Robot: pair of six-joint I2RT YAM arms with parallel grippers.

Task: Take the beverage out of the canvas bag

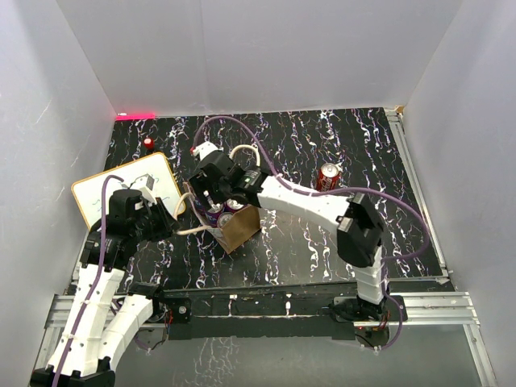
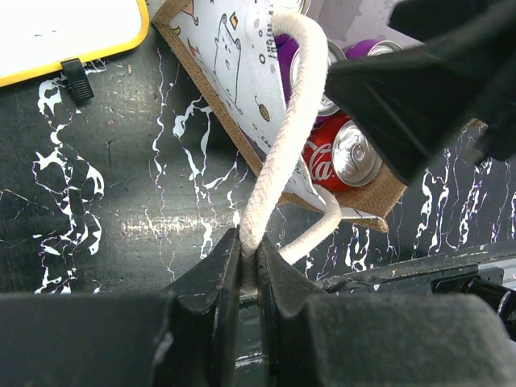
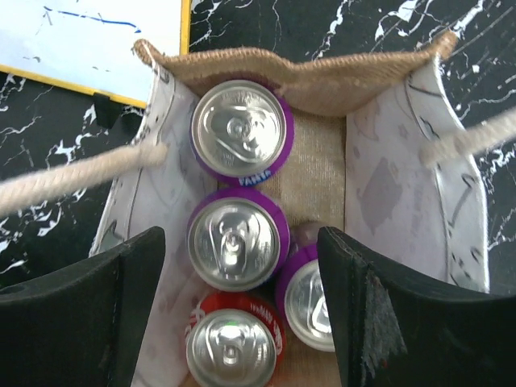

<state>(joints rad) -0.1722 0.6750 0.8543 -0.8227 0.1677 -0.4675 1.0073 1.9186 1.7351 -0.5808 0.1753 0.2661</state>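
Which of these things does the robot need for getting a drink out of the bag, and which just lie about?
Job: canvas bag, its cream handle pinched by the left gripper, purple cans, red cola can inside, right gripper open above them.
Lying about: whiteboard, red can outside the bag, small red object.

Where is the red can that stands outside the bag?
Top view: the red can stands upright on the table, right of centre, just beyond the right arm and apart from the canvas bag.
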